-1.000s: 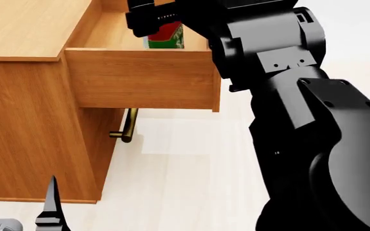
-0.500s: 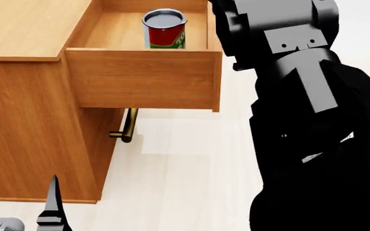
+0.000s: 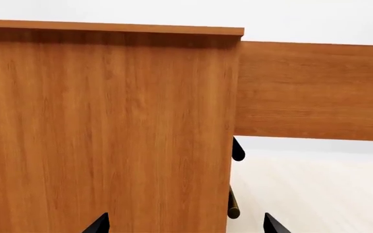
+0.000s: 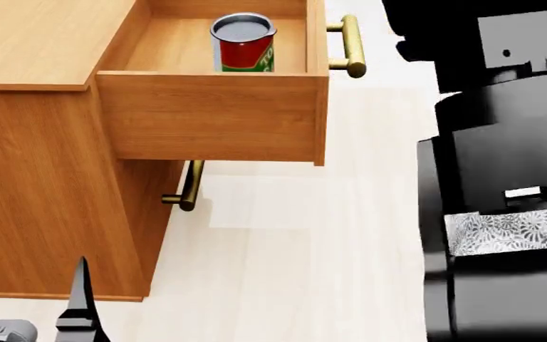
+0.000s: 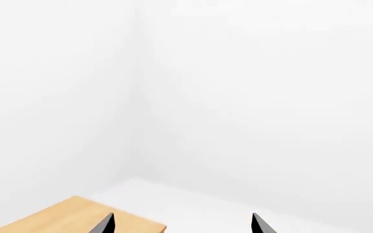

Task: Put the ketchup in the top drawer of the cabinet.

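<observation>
The ketchup stands upright inside the top drawer, which is pulled well out of the cabinet. The can sits on the drawer floor towards the near side wall, its silver top facing up, with nothing touching it. The drawer's brass handle sticks out from its front panel, and the lower drawer's handle shows beneath the open drawer.

The left claw hangs low beside the cabinet's side wall, its black fingertips spread apart and holding nothing. The right arm is raised at the right of the head view, clear of the drawer. The right claw shows two tips set wide apart, released and empty, pointing at a white wall with a corner of the cabinet top below.
</observation>
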Controlling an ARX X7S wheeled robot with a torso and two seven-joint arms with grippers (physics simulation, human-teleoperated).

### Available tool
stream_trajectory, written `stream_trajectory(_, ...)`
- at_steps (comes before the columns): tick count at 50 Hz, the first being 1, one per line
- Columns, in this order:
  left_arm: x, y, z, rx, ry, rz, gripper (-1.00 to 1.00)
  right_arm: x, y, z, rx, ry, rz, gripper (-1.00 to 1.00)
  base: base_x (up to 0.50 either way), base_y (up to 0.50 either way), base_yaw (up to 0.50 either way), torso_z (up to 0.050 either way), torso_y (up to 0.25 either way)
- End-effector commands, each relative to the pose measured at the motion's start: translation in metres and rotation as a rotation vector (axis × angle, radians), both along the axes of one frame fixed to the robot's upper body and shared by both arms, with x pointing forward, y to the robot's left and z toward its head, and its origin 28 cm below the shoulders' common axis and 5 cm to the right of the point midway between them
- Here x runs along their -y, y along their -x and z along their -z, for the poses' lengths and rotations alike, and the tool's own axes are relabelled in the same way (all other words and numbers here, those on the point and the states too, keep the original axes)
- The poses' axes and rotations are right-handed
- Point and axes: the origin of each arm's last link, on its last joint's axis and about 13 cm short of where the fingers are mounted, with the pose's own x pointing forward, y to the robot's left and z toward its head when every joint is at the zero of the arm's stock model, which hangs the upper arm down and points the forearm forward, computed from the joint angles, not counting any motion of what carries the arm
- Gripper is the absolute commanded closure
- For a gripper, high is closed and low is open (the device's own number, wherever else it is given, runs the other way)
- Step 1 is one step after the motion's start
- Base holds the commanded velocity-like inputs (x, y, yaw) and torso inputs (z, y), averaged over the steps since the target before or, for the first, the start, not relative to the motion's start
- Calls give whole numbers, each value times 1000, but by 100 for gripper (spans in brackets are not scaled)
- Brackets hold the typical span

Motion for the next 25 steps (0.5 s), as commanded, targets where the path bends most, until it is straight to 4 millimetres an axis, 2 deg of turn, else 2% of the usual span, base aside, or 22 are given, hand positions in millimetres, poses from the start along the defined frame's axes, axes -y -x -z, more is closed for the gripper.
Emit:
stream_trajectory(1, 0, 1, 0, 3, 4, 3, -100, 26, 59, 16, 85, 5, 29, -100, 0, 0, 0, 0, 0)
stream_trajectory(7, -1, 1, 0, 4, 4, 3, -100, 37, 90, 28, 135, 7, 63, -100, 0, 0, 0, 0, 0)
stream_trajectory(14, -1, 1, -3, 15, -1, 2, -100, 40, 125, 44, 237, -33, 93, -100, 0, 0, 0, 0, 0)
stream_trajectory(25, -2, 4, -7, 24, -4, 2, -100, 42, 157, 73, 287, -56, 137, -100, 0, 0, 0, 0, 0)
